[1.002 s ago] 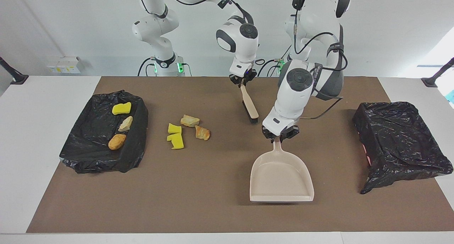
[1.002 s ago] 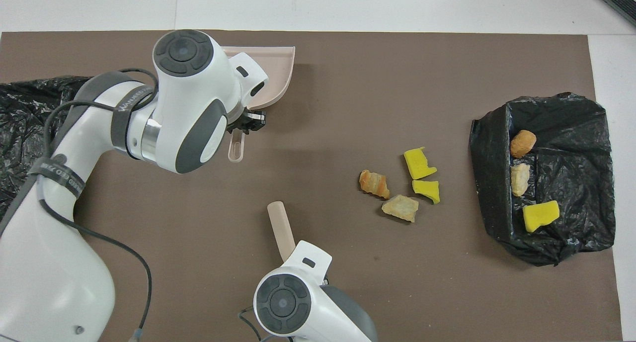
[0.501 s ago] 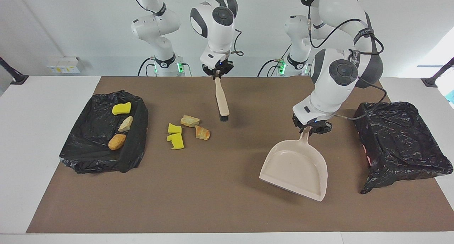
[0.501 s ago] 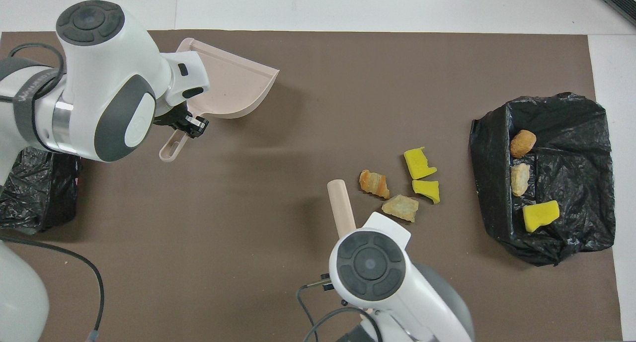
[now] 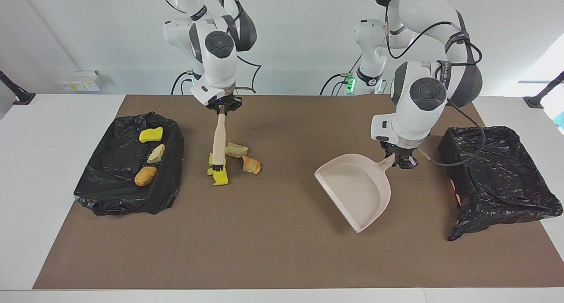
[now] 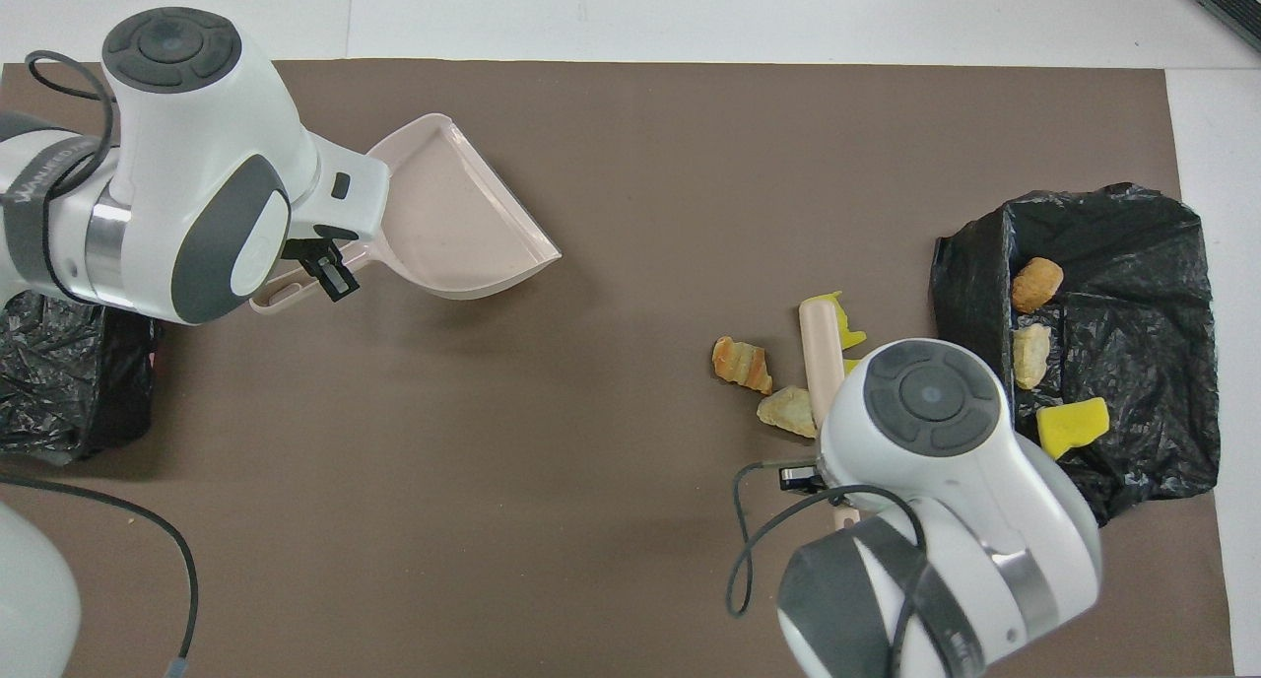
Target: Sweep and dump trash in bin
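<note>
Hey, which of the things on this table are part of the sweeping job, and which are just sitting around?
Part of the job:
- loose trash on the mat
- brush in the right gripper
- dustpan in the left gripper
- bin holding three pieces

Just lying about:
- empty bin
- white box

A beige dustpan [image 5: 359,190] and beige brush [image 5: 217,146] with black bristles stand out on the brown mat [image 5: 273,250] over a white counter [image 5: 44,162], with yellow, tan and orange-brown trash [image 5: 240,157] beside glossy black bin liners [image 5: 114,193].
</note>
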Action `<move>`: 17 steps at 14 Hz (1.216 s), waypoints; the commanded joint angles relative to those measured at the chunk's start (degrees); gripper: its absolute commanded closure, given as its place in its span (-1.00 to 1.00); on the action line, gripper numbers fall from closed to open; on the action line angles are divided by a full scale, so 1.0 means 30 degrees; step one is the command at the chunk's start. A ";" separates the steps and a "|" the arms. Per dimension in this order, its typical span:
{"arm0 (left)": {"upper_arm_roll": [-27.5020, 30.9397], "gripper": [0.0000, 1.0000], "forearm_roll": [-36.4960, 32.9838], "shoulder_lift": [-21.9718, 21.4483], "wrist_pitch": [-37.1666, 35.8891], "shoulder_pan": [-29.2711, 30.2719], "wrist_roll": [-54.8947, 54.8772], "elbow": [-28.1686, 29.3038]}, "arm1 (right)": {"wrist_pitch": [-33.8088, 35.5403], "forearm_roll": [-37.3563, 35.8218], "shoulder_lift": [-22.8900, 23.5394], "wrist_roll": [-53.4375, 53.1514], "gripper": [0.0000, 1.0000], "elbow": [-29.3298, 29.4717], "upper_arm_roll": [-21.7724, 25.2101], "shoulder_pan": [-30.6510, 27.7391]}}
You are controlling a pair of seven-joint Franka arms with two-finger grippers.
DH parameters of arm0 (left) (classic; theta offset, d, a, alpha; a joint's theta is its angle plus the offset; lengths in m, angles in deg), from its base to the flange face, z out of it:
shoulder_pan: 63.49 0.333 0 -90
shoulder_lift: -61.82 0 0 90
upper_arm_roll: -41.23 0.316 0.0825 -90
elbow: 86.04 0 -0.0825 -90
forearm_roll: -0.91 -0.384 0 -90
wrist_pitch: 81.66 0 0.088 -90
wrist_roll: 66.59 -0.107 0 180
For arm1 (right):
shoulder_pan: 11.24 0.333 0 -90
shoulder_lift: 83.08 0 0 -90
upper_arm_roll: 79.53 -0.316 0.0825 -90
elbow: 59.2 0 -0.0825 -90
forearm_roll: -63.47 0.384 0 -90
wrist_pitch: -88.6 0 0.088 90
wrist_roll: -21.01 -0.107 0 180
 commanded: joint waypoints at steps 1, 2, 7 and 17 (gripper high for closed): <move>-0.0270 1.00 -0.0390 -0.0874 0.1664 -0.0598 -0.3549 0.1564 | -0.1122 -0.1251 -0.0238 0.1650 1.00 -0.0752 -0.0324 -0.1830; -0.0242 1.00 -0.0419 -0.1194 0.2454 -0.1357 -0.3532 0.2614 | -0.1212 -0.1312 -0.0150 0.1771 1.00 -0.0811 -0.0353 -0.2011; -0.0270 1.00 -0.1357 -0.2484 0.5330 -0.3354 -0.2602 0.6924 | -0.3644 -0.1312 0.0759 0.0633 1.00 -0.2627 -0.0470 -0.1779; -0.0271 1.00 -0.1357 -0.5180 0.7822 -0.5785 0.2323 1.1645 | -0.6128 0.3928 0.3098 -0.1067 1.00 -0.2452 -0.0500 0.3545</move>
